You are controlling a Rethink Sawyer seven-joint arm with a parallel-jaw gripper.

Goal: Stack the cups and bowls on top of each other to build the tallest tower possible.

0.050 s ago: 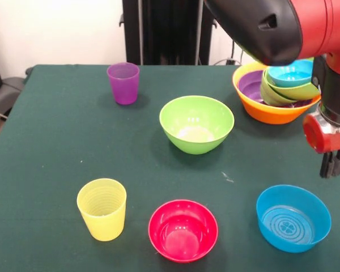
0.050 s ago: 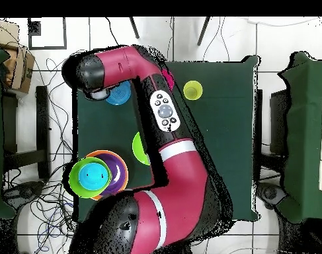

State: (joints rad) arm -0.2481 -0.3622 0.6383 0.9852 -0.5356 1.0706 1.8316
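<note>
The tower (image 1: 275,93) stands at the back right: a large orange bowl holding a purple bowl, tilted lime green bowls and a blue bowl (image 1: 292,72) on top; from overhead the tower (image 2: 97,175) is at the lower left. A single lime green bowl (image 1: 196,123) (image 2: 141,147) sits mid-table. A purple cup (image 1: 123,83) stands at the back left. The ribbed yellow cup (image 1: 102,208) (image 2: 193,90), a pink-red bowl (image 1: 183,229) and a second blue bowl (image 1: 293,217) (image 2: 117,97) line the front. My gripper (image 1: 332,161) hangs at the right edge, above and right of that blue bowl, holding nothing.
The dark green table (image 1: 56,147) ends close in front of the front row of dishes. My arm's red and black links (image 2: 170,132) cover the pink-red bowl and purple cup from overhead. Other green tables (image 2: 302,132) stand on either side.
</note>
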